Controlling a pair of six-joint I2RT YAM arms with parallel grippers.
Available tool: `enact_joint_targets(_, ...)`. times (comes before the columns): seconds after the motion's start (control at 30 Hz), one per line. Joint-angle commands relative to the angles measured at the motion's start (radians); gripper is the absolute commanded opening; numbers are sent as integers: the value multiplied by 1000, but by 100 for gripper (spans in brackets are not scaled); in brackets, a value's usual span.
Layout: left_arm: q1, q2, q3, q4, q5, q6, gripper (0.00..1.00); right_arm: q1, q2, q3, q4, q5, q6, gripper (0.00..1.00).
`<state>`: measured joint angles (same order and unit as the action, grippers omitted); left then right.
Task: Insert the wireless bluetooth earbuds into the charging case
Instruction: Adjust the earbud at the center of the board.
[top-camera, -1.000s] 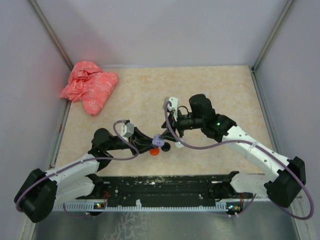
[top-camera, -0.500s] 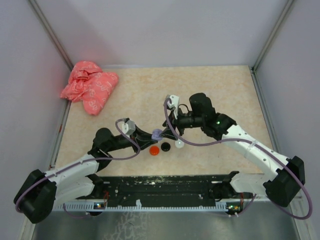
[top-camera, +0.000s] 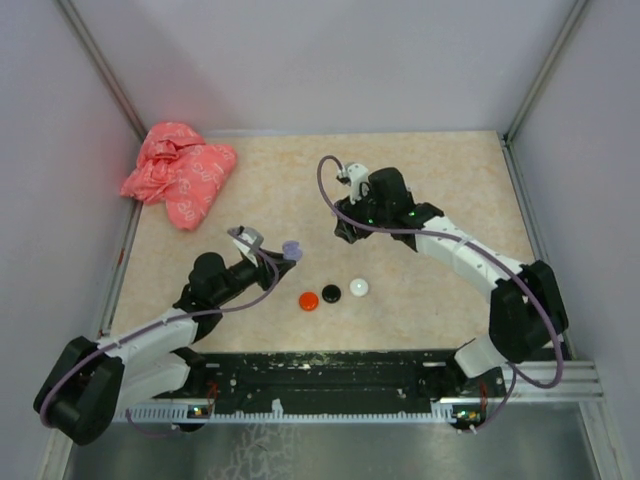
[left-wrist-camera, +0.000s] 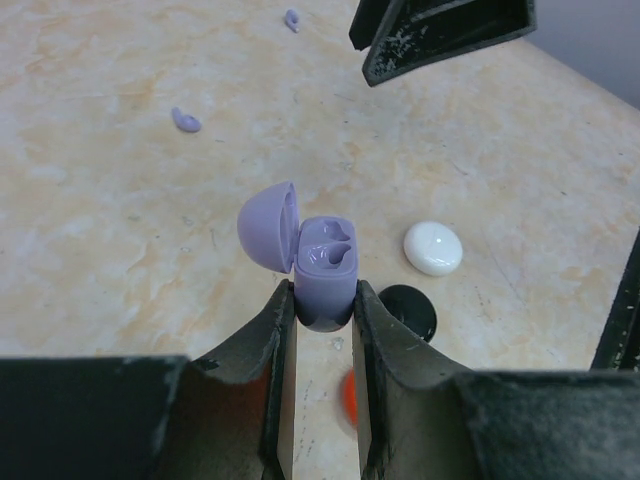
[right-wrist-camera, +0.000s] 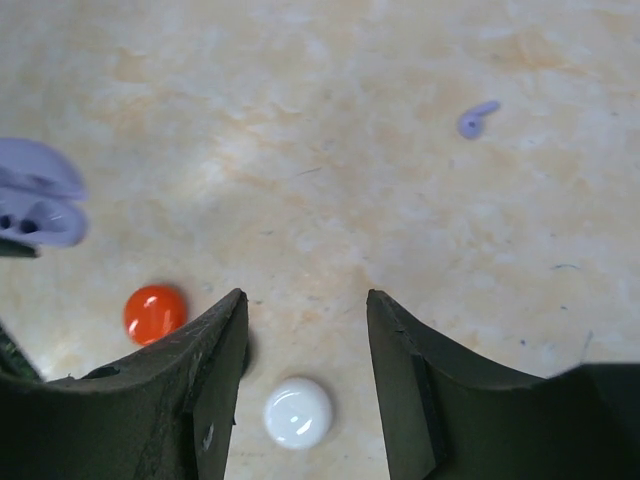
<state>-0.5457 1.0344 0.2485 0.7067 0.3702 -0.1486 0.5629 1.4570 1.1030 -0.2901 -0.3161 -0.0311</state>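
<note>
My left gripper (left-wrist-camera: 323, 295) is shut on the lilac charging case (left-wrist-camera: 325, 275), held above the table with its lid (left-wrist-camera: 268, 225) swung open and both sockets empty. In the top view the case (top-camera: 291, 248) sits at the tip of the left gripper (top-camera: 283, 252). Two lilac earbuds lie on the table beyond it, one (left-wrist-camera: 186, 121) to the left and one (left-wrist-camera: 292, 19) farther back. My right gripper (right-wrist-camera: 305, 300) is open and empty above the table, and one earbud (right-wrist-camera: 476, 118) lies ahead of it to the right. In the top view the right gripper (top-camera: 346, 230) is apart from the case.
Three round discs lie in a row near the front: orange-red (top-camera: 308, 299), black (top-camera: 331, 293) and white (top-camera: 358, 287). The white disc (right-wrist-camera: 298, 412) shows between my right fingers, below them. A crumpled pink bag (top-camera: 180, 170) lies at the back left corner. Walls enclose the table.
The two grippers were together over the case near the discs. The left one has drawn back and left with the case, and the right arm has pulled away toward the back.
</note>
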Motion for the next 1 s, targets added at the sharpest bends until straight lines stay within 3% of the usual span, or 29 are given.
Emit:
enact_joint_targets(0.0,24,7,-28,11,-45,32,0,-81,105,91,87,203,66,49)
enact_joint_targets(0.33,36,19,-23,-14,-50,70,0,-311,387,261,101,439,206,47)
enact_joint_targets(0.73,37,41,-5,-30,-40,83,0,-419,668,571,-43,426,225,40)
enact_joint_targets(0.97,39,39,-5,-35,-39,85,0,-427,735,626,-67,409,226,35)
